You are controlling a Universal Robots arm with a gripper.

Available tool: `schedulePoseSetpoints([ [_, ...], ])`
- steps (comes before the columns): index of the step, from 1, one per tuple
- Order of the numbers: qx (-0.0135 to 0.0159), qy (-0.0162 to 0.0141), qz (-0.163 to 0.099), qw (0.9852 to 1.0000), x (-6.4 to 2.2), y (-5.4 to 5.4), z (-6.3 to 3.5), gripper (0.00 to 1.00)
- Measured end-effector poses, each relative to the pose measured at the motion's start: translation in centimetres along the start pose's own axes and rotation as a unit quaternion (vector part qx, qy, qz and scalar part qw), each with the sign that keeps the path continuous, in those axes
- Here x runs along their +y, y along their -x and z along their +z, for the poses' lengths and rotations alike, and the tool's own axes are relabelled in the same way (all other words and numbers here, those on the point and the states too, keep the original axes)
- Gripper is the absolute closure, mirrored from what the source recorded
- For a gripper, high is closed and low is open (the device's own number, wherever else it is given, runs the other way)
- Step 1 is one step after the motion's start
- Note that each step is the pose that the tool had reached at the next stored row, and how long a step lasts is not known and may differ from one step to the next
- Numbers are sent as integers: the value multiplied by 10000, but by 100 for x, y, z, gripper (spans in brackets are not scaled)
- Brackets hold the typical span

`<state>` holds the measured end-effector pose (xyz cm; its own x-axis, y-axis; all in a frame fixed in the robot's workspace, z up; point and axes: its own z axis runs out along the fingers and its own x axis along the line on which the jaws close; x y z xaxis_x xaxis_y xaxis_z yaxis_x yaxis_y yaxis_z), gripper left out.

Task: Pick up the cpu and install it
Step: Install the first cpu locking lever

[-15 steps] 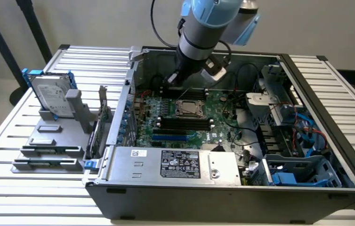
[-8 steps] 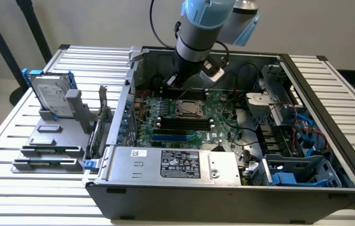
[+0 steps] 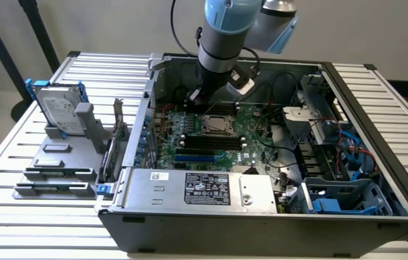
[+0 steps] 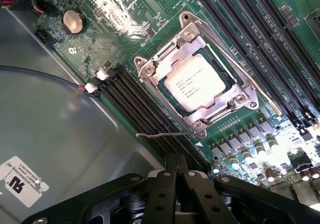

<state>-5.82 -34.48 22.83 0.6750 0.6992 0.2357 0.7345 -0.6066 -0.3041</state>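
Observation:
The cpu [image 4: 195, 89], a small square chip with a silvery top, lies flat in the metal socket frame [image 4: 165, 64] on the green motherboard [image 4: 125, 14]. In the exterior view the cpu [image 3: 217, 125] sits at the middle of the board inside the open computer case [image 3: 262, 216]. My gripper [image 4: 176, 159] is shut with its two fingers pressed together and nothing between them. It hangs over the black memory slots [image 4: 135, 104] beside the socket, apart from the chip. Seen from the exterior view, the gripper [image 3: 197, 98] is just behind the socket, over the board's far edge.
A thin wire lever [image 4: 165, 133] juts out from the socket edge. A hard drive in a blue bracket [image 3: 59, 111] and grey blocks [image 3: 56, 179] stand on the slatted table on the exterior view's left. A silver power supply [image 3: 204, 189] fills the case front; cables and drive bays [image 3: 341, 162] crowd the right.

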Motion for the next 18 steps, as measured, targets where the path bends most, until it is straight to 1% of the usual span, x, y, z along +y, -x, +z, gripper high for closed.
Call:
schedulePoseSetpoints([
  [2, -13, 41, -14, 10000, -1, 7, 12, 89],
  [6, -44, 112, -53, 9999, -2, 17, 42, 89],
  [14, -92, 215, -171, 9996, -32, 9, 144, 89],
  [15, -102, 229, -179, 9995, -34, 10, 155, 89],
  [18, -152, 271, -183, 9993, -29, 13, 177, 89],
])
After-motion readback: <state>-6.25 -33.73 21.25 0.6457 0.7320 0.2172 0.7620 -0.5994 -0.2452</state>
